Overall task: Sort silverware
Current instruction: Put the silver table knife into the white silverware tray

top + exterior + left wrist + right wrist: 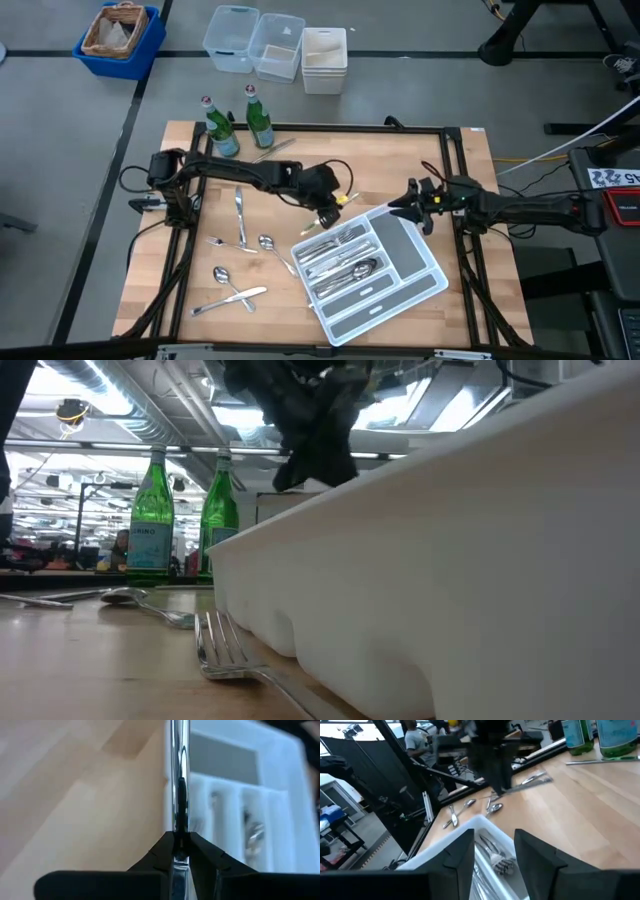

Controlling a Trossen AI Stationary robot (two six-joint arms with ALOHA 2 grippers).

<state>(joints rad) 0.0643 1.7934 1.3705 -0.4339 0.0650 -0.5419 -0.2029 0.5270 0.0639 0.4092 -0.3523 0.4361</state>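
Note:
My left gripper (325,213) hovers by the far left corner of the white divided tray (420,285) and is shut on one slim shiny piece of silverware (179,780). The tray's compartments hold several more pieces (340,262). Loose forks, spoons and knives (240,243) lie flat on the wooden table to the tray's left. One fork (230,650) lies right against the tray's wall. My right gripper (400,208) stands open by the tray's far right corner, nothing between its fingers (462,852). My left gripper pinches the slim piece (178,847) between its two fingertips, edge-on. The piece lies across the fingers, sticking out on both sides of them. The fingers slant down toward the tray. The piece looks lifted clear of the table (532,781).
Two green glass bottles (240,125) stand at the table's far left, with a knife (275,150) lying beside them. A black frame (455,180) runs round the table top. Bins (275,45) stand on the floor beyond the far edge. People show in the room beyond.

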